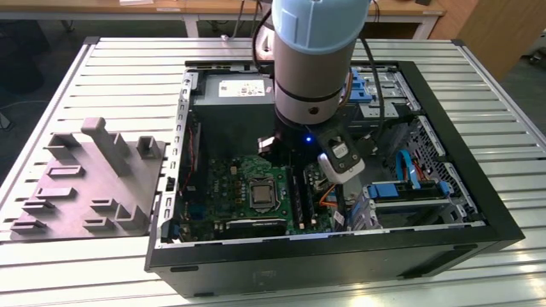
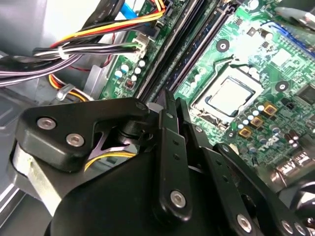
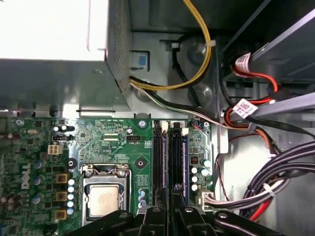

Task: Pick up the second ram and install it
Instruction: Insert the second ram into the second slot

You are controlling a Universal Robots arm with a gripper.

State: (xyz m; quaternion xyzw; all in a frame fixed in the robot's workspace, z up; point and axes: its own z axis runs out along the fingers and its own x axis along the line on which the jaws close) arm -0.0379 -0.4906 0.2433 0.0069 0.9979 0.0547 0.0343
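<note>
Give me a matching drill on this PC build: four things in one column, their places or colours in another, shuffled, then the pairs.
Things:
1. motherboard
2. CPU socket
3. grey fixture block
4. gripper

Descriptions:
A. on the slatted table outside the case, at the exterior view's left
B. green
C. over the RAM slots
D. silver square beside the RAM slots

Pairs: 1-B, 2-D, 3-A, 4-C

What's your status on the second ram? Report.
Gripper low over the memory slots on the motherboard. Second ram hard to tell from slots. Cable bundle beside, not across.
</note>
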